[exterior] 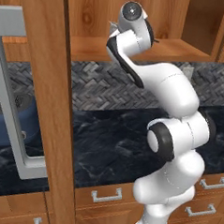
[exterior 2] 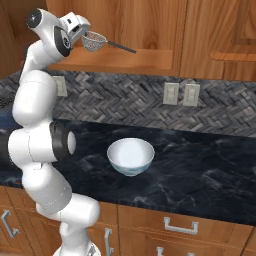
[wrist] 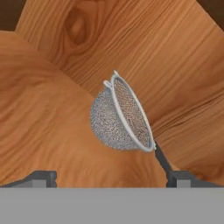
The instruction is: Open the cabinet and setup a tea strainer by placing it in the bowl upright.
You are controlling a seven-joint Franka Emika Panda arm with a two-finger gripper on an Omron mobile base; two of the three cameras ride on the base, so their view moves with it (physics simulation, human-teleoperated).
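You face a dark marble-look countertop [exterior 2: 200,170] veined in pale grey, running wall to wall. Behind it you have a grey herringbone tile backsplash [exterior 2: 125,102]. On that backsplash you see a pair of white wall outlets [exterior 2: 181,94] just beside each other, and another outlet [exterior 2: 61,86] further left. Below the counter you have wooden drawers [exterior: 106,198] with short grey metal handles [exterior: 107,195]. At the left edge of the left base view a blue rounded object [exterior: 12,122] sits on the counter; what it is you cannot tell.
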